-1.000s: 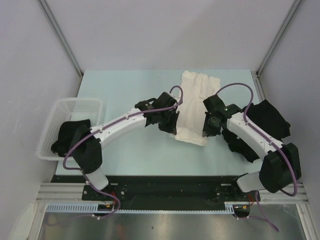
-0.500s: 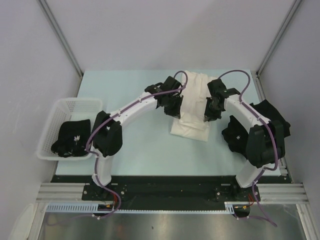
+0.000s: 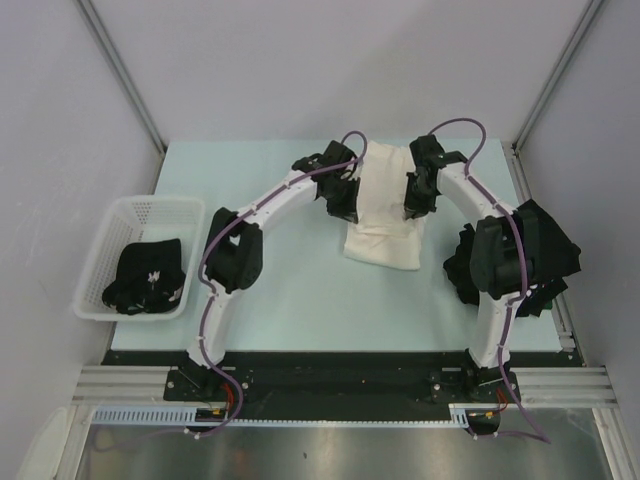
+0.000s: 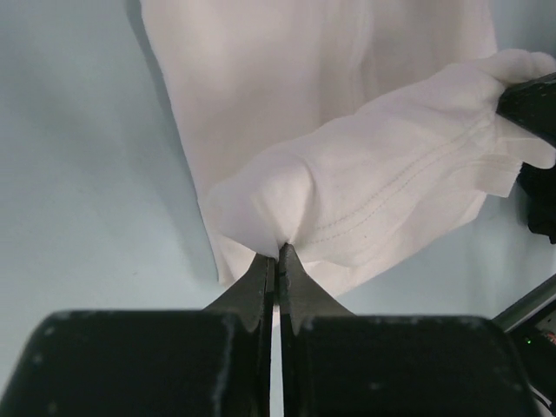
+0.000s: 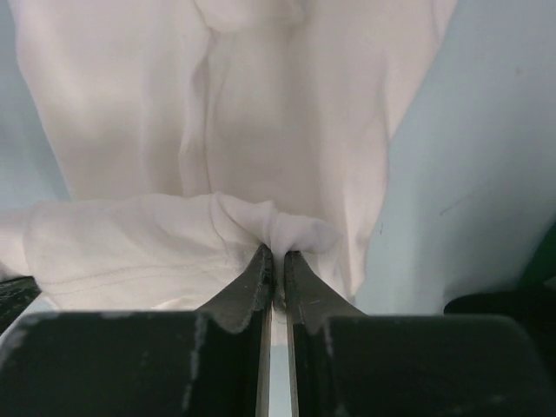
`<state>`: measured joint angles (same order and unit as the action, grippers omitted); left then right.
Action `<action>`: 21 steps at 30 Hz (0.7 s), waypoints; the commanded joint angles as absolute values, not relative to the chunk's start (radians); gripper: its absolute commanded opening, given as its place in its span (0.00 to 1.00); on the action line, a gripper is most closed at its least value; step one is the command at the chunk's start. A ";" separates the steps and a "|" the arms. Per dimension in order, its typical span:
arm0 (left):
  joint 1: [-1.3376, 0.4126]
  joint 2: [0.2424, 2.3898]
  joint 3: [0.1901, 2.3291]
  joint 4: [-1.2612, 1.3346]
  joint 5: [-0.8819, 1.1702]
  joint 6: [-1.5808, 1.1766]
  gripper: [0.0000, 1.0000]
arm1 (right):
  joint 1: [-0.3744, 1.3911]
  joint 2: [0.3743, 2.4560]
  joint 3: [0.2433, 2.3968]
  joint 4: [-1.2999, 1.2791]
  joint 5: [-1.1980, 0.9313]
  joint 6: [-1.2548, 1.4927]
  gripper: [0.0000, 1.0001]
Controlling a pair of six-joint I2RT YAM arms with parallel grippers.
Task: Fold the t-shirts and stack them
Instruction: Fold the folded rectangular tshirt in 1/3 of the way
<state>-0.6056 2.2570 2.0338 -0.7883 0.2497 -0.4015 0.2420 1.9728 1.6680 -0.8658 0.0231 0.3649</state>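
A cream-white t-shirt (image 3: pixel 384 205) lies in the middle of the far table, its near hem lifted and doubled over the rest. My left gripper (image 3: pixel 352 196) is shut on the hem's left corner, seen in the left wrist view (image 4: pixel 277 249). My right gripper (image 3: pixel 411 197) is shut on its right corner, seen in the right wrist view (image 5: pixel 278 252). The shirt also fills the left wrist view (image 4: pixel 347 156) and the right wrist view (image 5: pixel 217 130). A black t-shirt (image 3: pixel 150 275) with white print lies in the basket. Black t-shirts (image 3: pixel 545 240) are heaped at the right edge.
A white mesh basket (image 3: pixel 118 225) stands at the table's left edge. The pale blue table (image 3: pixel 290 290) is bounded by grey walls with metal posts at the back corners. A black rail runs along the near edge.
Both grippers have moved away from the arm bases toward the back of the table, carrying the cream shirt's near hem over the rest of it. The visible shirt has become shorter.
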 commanded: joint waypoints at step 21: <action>-0.572 2.378 2.206 -0.634 0.296 -0.474 0.00 | 0.173 2.037 1.738 -0.865 0.103 0.282 0.00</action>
